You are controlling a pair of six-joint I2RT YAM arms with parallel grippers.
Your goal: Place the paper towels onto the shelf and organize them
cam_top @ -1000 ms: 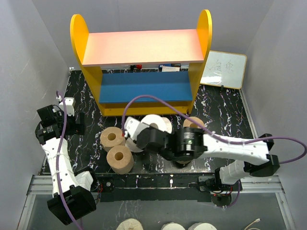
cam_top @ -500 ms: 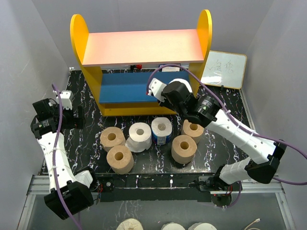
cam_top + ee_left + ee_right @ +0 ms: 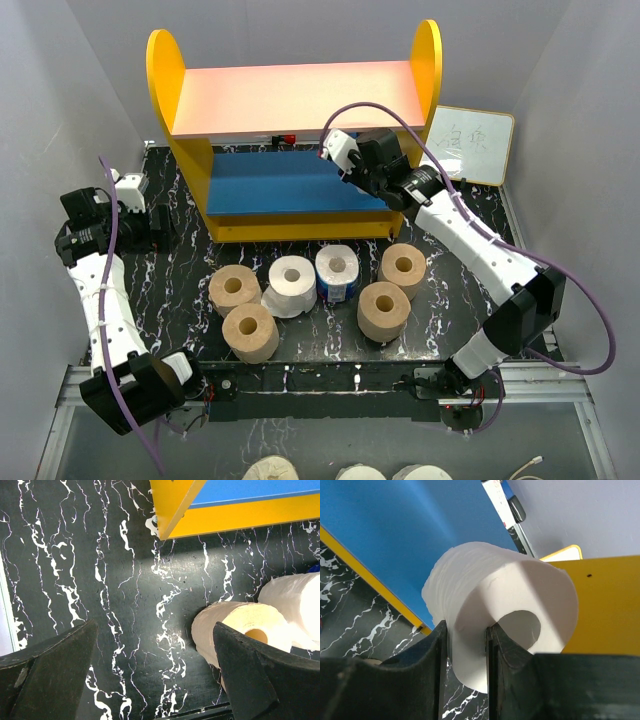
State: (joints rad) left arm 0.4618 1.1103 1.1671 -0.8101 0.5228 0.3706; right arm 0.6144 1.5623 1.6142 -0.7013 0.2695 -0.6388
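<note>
White roll (image 3: 500,615): fat, soft, hollow middle. My right gripper (image 3: 466,635) pinches its wall, one finger inside hole. Roll over blue lower board (image 3: 385,535) of shelf (image 3: 300,100), beside yellow side panel (image 3: 605,605). Hole faces wrist camera. Top view: I can't spot roll, arm in way. My left gripper (image 3: 155,670) gapes wide over table (image 3: 100,580).

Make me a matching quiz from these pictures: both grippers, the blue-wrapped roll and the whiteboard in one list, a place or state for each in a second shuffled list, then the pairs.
Things
1. right gripper
2. left gripper
3. blue-wrapped roll
4. whiteboard

Places and states
A. open, nothing between its fingers
B. shut on a white roll
C. right of the shelf
D. standing on the table, core facing up

Pairs: 1-B, 2-A, 3-D, 4-C
</note>
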